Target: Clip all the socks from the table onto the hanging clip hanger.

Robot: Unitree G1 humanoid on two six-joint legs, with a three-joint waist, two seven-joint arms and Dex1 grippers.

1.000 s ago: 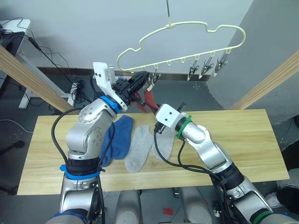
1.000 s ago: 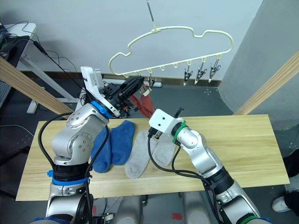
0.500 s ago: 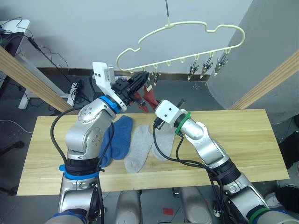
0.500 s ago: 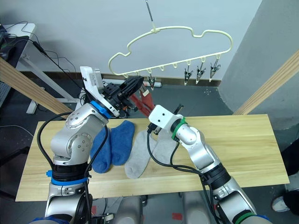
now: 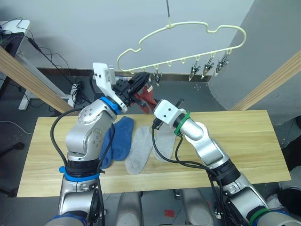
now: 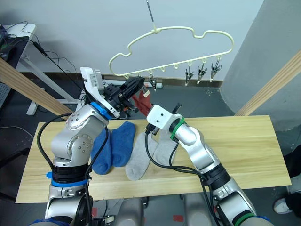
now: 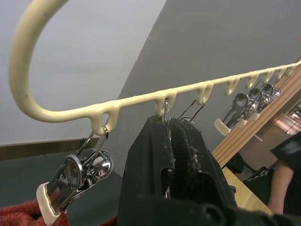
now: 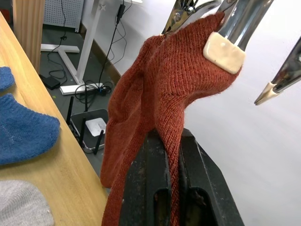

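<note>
From the left eye view, a thin, pale yellow clip hanger (image 5: 181, 40) with a wavy, cloud-like outline hangs by a metal hook above the far edge of the surface (image 5: 244, 141), a long top of light wood planks with visible grain. Small metal clips dangle in a row under its lower bar. The left gripper (image 5: 142, 80) is raised to the left end of that row. A rust red sock (image 5: 147, 98) of soft knit hangs there, just beside the right gripper (image 5: 157, 109). On the surface lie two blue socks (image 5: 120, 139) side by side, partly behind the left arm, and next to them two light grey socks (image 5: 143, 149), partly overlapping.

The right eye view gives the same layout, with three bare clips (image 6: 201, 74) bunched towards the hanger's right end.

In the left wrist view, the two black fingers (image 7: 150, 160) are pressed together around the wire stem of the second clip (image 7: 165, 110), under the smooth cream bar. The first clip (image 7: 77, 176), shiny steel with a cream pad, bites a red knit edge.

In the right wrist view, the right gripper's fingers (image 8: 148, 188) are closed on the ribbed red sock's hanging part, while a cream-padded clip (image 8: 225, 49) pinches its top.
</note>
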